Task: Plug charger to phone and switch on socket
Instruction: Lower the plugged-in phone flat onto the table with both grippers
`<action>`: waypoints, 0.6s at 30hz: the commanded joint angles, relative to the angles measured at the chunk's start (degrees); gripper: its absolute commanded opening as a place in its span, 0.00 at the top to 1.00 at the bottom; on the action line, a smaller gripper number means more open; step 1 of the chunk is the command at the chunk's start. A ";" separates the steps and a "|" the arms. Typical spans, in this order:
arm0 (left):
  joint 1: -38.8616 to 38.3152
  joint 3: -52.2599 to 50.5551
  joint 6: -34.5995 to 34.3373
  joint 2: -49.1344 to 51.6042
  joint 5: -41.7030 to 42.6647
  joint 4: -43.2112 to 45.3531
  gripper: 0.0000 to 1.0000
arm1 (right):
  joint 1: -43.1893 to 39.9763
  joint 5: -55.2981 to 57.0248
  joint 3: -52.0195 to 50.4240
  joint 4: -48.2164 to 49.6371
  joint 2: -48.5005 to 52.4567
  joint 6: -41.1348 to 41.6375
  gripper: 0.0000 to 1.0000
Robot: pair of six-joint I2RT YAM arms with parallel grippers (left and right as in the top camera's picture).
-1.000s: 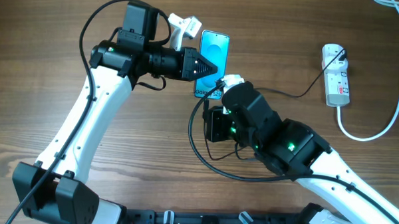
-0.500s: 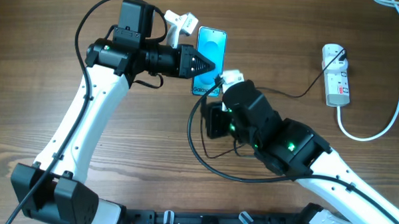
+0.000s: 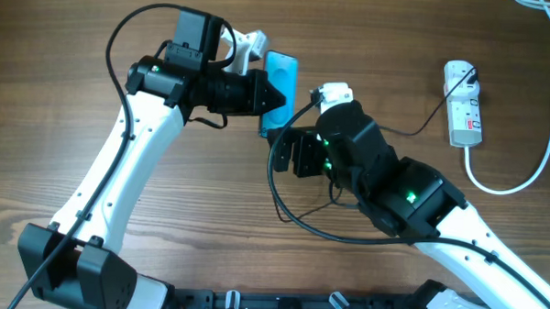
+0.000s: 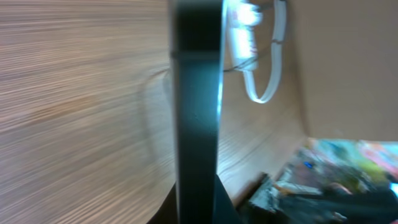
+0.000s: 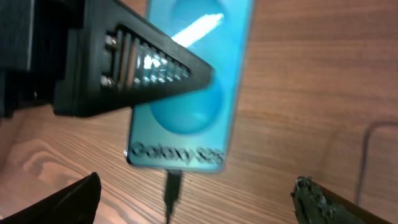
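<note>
My left gripper (image 3: pixel 273 98) is clamped on the phone (image 3: pixel 283 70), holding it tilted on edge above the wooden table (image 3: pixel 200 189), near the middle. My right gripper (image 5: pixel 196 184) hangs wide open and empty just below the phone's lower edge, where the charger (image 5: pixel 172 186) tip touches it. The socket (image 3: pixel 464 106) lies at the far right.
</note>
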 commanded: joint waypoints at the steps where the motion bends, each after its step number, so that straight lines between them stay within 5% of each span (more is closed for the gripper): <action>1: 0.07 -0.15 -1.62 0.02 -11.41 -1.68 0.96 | 0.02 0.37 1.25 -2.56 0.00 1.20 0.00; 9: -1.22 -0.70 -3.10 8.68 -12.76 -3.30 0.96 | 0.02 1.40 1.07 -9.01 1.68 5.20 0.00; 18: -3.02 -0.74 -4.07 18.82 -4.15 2.49 0.96 | 0.02 -4.94 0.83 -8.98 7.17 8.15 0.00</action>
